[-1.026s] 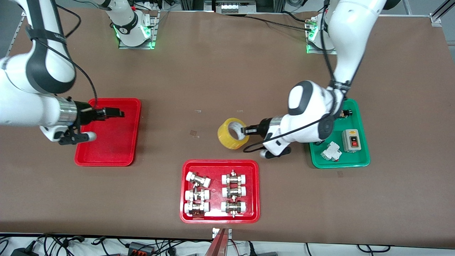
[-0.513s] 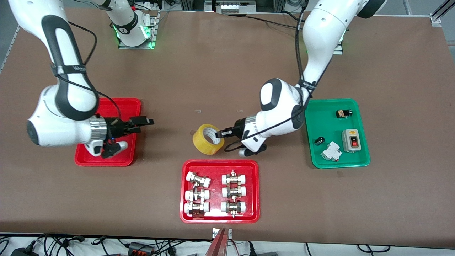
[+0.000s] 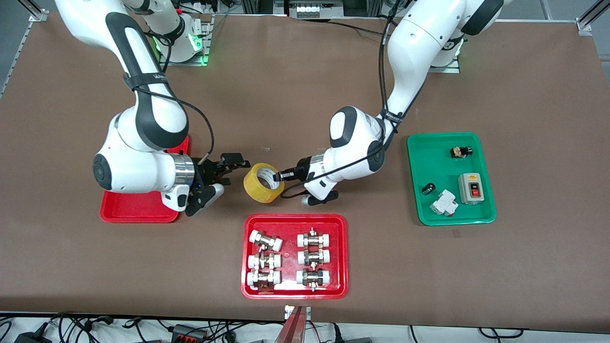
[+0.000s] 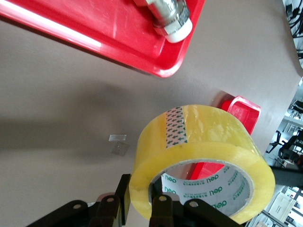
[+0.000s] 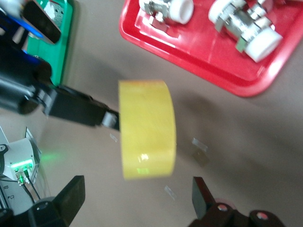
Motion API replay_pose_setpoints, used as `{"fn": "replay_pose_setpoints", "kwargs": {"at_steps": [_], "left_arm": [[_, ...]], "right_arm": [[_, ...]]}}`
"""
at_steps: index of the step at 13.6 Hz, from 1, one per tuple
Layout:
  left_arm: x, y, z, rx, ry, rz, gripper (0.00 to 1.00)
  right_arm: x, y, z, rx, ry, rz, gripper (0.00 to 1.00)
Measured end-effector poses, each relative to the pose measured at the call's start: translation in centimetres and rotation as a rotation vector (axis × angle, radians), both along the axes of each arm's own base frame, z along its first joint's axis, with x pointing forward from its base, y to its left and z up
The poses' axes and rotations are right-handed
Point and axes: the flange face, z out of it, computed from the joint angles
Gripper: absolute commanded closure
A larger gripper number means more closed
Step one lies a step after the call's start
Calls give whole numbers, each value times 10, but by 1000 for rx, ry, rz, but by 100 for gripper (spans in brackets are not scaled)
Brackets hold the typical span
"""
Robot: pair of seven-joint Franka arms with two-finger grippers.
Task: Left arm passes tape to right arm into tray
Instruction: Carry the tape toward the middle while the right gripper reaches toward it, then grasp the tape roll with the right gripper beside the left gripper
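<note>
While clamped, tape [image 3: 260,182] mid-handover

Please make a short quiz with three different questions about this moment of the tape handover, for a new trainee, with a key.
1. True or false: the right gripper is shut on the tape.
2. Which gripper holds the tape? A) left gripper B) right gripper C) neither
3. Fill in: the fittings with white caps lie in the ___ tray nearest the front camera.

Key
1. False: it is open, beside the tape.
2. A: one finger is inside the core.
3. red
</note>
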Motion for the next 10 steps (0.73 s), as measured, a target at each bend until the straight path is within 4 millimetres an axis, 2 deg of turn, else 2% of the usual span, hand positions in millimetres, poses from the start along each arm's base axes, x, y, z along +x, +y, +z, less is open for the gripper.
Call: {"fn": "replay_pose_setpoints", "kwargs": {"at_steps": [6,10], "left_arm": [[-9,-22,11,-21,-62,-10,99],[-9,-22,10,-19,-68,-7,99]], "right_arm": [[10,2,-30,24,-58,38,0],[11,5,-29,79,-43,9,0]]}}
